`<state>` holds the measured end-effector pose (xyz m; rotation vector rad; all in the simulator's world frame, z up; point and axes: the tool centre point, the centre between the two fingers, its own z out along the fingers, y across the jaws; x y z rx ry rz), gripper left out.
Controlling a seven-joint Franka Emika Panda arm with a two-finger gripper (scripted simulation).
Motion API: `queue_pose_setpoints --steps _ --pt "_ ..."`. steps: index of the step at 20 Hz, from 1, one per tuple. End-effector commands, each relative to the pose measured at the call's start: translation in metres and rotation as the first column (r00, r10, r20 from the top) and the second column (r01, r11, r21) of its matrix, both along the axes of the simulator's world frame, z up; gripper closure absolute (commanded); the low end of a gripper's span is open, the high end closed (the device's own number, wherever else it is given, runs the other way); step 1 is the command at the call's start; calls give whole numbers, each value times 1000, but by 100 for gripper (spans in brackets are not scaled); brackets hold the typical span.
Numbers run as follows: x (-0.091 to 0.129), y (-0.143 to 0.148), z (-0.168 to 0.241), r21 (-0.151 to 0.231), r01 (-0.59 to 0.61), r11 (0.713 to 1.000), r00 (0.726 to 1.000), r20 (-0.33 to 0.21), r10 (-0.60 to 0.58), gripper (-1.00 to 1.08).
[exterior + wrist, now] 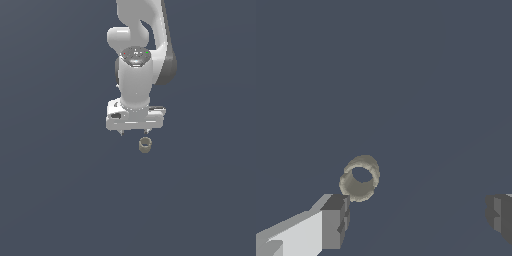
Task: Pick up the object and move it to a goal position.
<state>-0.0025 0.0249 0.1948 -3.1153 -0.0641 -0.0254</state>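
Note:
The object (145, 145) is a tiny tan-olive hollow cylinder on the dark grey ground. In the exterior view it sits just below and slightly to the right of my white gripper (134, 132), apart from it. The gripper is open and empty, its fingers pointing down. In the wrist view the object (359, 178) lies with its hole showing, close beside one grey fingertip (336, 220); the other fingertip (500, 215) is far across. The gripper's midpoint (418, 217) is off to the side of the object.
The white arm (137, 55) rises behind the gripper toward the top of the exterior view. The ground (50, 190) is a plain dark grey surface with nothing else on it in view.

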Motion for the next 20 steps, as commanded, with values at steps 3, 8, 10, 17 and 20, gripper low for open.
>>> queue_pose_setpoints --steps 3,8,10,17,20 --pt "-1 1 -1 2 -3 1000 1000 -3 3 -92" --pt "-8 13 -12 20 -28 999 999 -30 29 -92" --pt "-10 15 -14 24 -36 999 999 -36 36 -92" --pt "-10 16 -16 22 -22 1000 999 -35 23 -92" --pt "-11 19 -20 19 0 1000 999 -36 1 -92"
